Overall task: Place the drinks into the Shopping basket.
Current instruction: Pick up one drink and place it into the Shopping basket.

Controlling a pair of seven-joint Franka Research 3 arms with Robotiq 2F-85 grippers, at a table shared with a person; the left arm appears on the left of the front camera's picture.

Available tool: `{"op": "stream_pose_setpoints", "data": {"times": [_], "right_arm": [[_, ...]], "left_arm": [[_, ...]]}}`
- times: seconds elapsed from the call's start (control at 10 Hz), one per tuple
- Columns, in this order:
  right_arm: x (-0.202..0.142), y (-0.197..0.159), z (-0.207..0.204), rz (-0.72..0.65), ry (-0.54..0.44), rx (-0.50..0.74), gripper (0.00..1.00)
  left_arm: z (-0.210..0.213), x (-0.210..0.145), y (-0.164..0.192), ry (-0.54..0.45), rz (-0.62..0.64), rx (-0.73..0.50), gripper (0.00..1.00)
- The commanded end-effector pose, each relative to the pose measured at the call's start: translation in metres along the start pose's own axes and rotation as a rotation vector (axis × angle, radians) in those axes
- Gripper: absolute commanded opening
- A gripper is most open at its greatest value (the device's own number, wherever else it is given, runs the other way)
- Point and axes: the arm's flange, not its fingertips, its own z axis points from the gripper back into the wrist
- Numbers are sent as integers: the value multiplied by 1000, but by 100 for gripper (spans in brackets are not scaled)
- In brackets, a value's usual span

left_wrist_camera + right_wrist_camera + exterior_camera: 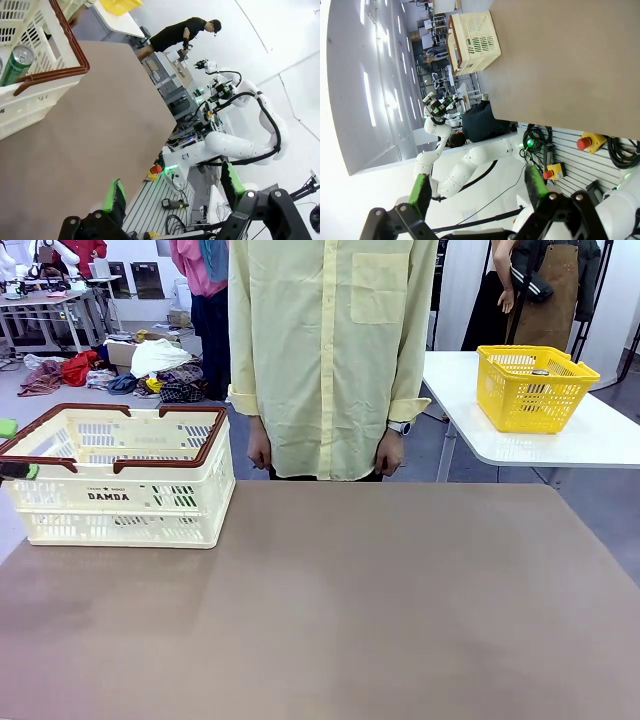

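Left wrist view showed the dark green can [15, 65] already inside the Shopping basket [35, 99]. It sat close under the basket's brown rim at one corner, tilted, with its silver top toward that rim and its long axis running down into the basket. A silvery sliver just beside it at the picture's edge may have been the blue can, though too little showed to be sure. The left gripper [174, 192] hung outside the basket, off its side and aimed past it across the table rather than into it, fingers spread wide and holding nothing. The right gripper [477, 187] was likewise spread and empty, with the basket far off across the table from it. The left arm was the nearer one, and by this reading little or nothing was left to carry to the basket.
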Motion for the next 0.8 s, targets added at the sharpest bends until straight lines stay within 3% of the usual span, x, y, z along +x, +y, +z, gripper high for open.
{"op": "stream_pose_setpoints", "data": {"times": [0.0,0.7], "right_arm": [[0,3,1,8,-1,14,100],[0,3,1,8,-1,14,100]], "left_arm": [[0,-1,0,-16,-6,-20,100],[0,-1,0,-16,-6,-20,100]]}}
